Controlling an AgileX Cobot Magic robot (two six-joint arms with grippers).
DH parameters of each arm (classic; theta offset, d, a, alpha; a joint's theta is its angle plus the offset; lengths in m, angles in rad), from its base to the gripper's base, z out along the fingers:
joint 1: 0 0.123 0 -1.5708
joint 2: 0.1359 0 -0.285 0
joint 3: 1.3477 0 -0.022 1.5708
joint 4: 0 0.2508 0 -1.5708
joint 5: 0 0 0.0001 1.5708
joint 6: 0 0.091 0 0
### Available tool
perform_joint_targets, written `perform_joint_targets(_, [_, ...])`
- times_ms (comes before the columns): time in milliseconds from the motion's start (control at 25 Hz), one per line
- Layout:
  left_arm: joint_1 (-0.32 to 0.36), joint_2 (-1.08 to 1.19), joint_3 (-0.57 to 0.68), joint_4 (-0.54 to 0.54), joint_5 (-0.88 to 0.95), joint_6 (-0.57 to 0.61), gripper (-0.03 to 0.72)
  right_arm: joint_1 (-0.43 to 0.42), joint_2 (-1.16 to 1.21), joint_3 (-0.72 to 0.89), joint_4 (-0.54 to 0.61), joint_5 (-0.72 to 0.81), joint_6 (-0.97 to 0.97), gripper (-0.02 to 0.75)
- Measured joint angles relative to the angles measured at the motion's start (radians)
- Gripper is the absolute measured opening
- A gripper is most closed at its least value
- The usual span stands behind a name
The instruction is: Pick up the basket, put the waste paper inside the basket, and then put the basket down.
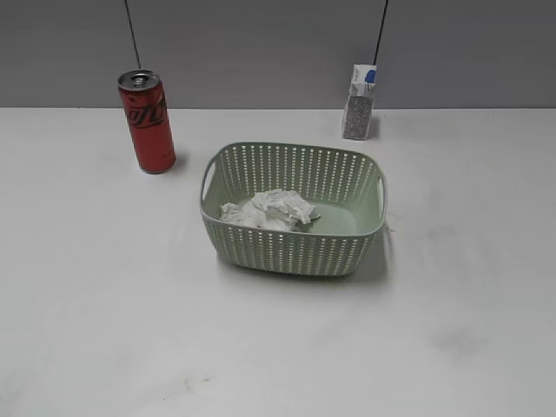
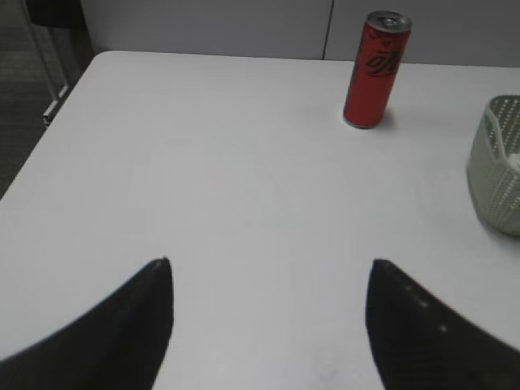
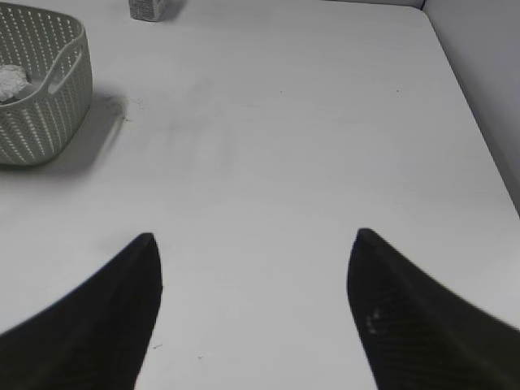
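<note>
The pale green basket point(image 1: 287, 248) stands on the white table at the middle of the exterior view. The crumpled white waste paper point(image 1: 269, 210) lies inside it, toward its left. The basket's edge shows at the right of the left wrist view point(image 2: 497, 175) and at the upper left of the right wrist view point(image 3: 41, 97), with a bit of paper point(image 3: 11, 81) inside. My left gripper point(image 2: 270, 264) is open and empty over bare table, well left of the basket. My right gripper point(image 3: 253, 236) is open and empty over bare table, right of the basket. Neither gripper shows in the exterior view.
A red drink can point(image 1: 147, 122) stands upright at the back left of the basket, also in the left wrist view point(image 2: 374, 69). A small white-and-grey carton point(image 1: 360, 102) stands upright behind the basket. The table's left edge point(image 2: 36, 154) and right edge point(image 3: 479, 138) are near.
</note>
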Motion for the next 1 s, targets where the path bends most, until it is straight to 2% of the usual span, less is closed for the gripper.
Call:
perform_joint_targets(160, [-0.036,0.000,0.000,0.000,0.000,0.000,0.555,0.000,0.000,0.000,0.000,0.000,0.000,0.540])
perform_joint_targets(600, [-0.038,0.000,0.000,0.000,-0.001,-0.001,0.553,0.000,0.000,0.000,0.000,0.000,0.000,0.540])
perform_joint_targets(1000, [-0.038,0.000,0.000,0.000,-0.001,-0.002,0.486,0.000,0.000,0.000,0.000,0.000,0.000,0.540])
